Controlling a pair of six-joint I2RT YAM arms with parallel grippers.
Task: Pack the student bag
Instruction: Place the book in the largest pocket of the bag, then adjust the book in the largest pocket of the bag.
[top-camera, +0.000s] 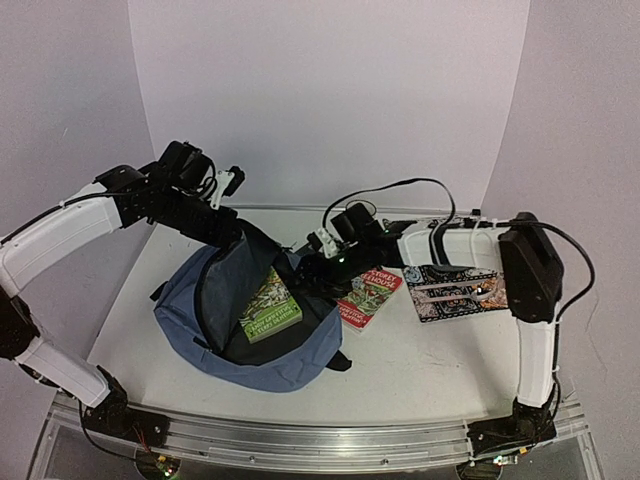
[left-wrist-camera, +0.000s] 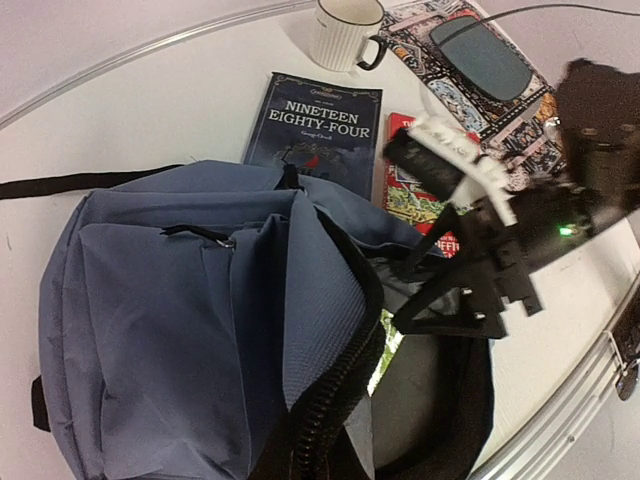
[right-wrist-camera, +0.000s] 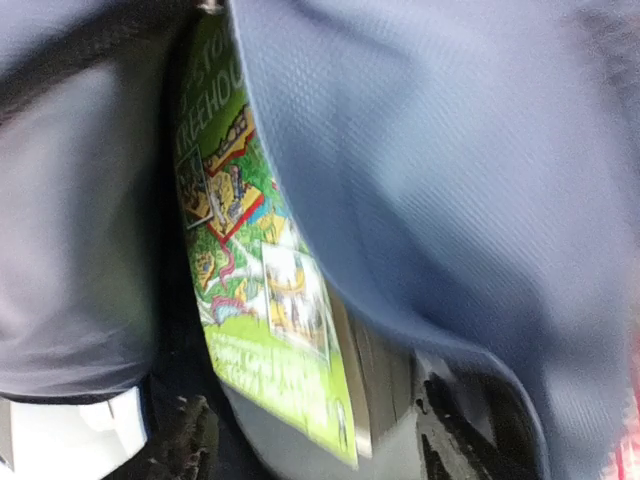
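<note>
The blue backpack (top-camera: 200, 322) lies open on the table's near left; a green book (top-camera: 272, 305) rests inside it; the right gripper (top-camera: 318, 268) is at the bag's right rim, its fingers (right-wrist-camera: 190, 440) apart and clear of that book; a red book (top-camera: 368, 293) lies just beside; the left gripper (top-camera: 228, 235) is at the bag's far rim, and whether it is closed cannot be told.

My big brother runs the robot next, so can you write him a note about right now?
Left gripper: at the student bag's far rim; grip unclear.
Right gripper: at the bag's mouth, fingers apart, clear of the green book.
Done: bag open, green book inside.
To do: red book, Nineteen Eighty-Four, patterned book and mug wait on the table.
</note>
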